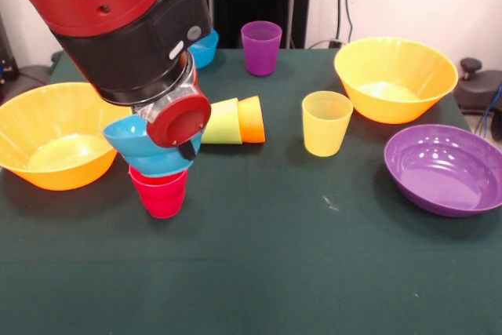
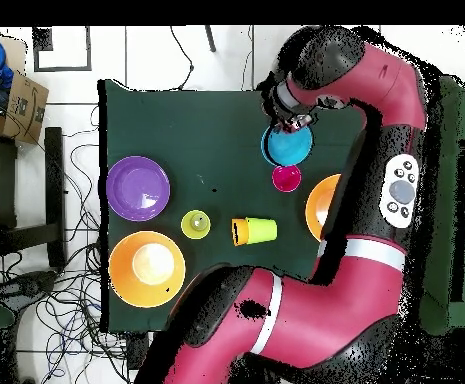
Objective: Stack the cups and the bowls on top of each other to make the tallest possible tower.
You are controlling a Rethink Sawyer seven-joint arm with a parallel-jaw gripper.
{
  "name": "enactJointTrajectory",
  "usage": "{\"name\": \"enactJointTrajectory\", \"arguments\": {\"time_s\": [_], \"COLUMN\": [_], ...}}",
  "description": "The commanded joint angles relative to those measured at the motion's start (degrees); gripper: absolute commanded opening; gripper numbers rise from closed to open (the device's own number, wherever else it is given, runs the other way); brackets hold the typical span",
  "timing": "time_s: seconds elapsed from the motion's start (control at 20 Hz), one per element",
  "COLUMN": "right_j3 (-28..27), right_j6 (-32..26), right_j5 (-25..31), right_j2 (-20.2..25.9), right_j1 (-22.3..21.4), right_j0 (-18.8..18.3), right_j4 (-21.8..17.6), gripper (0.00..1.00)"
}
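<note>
No writing or brand can be read anywhere. Taking the red cup (image 1: 159, 192) as landmark: an orange bowl (image 1: 55, 145) sits to its left. A cyan bowl (image 1: 147, 147) is tilted over the red cup, under the gripper (image 1: 174, 126), whose grasp is hidden. Right lie nested lime and orange cups (image 1: 235, 121), then the yellow cup (image 1: 326, 122).

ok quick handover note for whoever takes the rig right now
Gripper: at the cyan bowl; open or shut can't be seen.
Cyan bowl is tilted over the upright red cup; not clearly seated.
Lime cup and orange cup lie nested on their sides.
Yellow cup and purple cup upright; other bowls unstacked.
Left: seat the bowl, stack the rest.
</note>
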Motion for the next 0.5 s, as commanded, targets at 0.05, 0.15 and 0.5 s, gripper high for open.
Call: {"name": "enactJointTrajectory", "arguments": {"time_s": [0.05,0.15,0.5], "right_j3": [5.06,5.60,4.67], "right_j6": [6.16,6.24,7.17], "right_j5": [-0.32,-0.48,-0.03], "right_j2": [1.70,1.39,0.74], "right_j1": [1.73,1.82,4.19], "right_j0": [1.48,1.42,1.29], "right_j4": [-0.20,-0.34,-0.58], "gripper": [0.00,0.00,0.00]}}
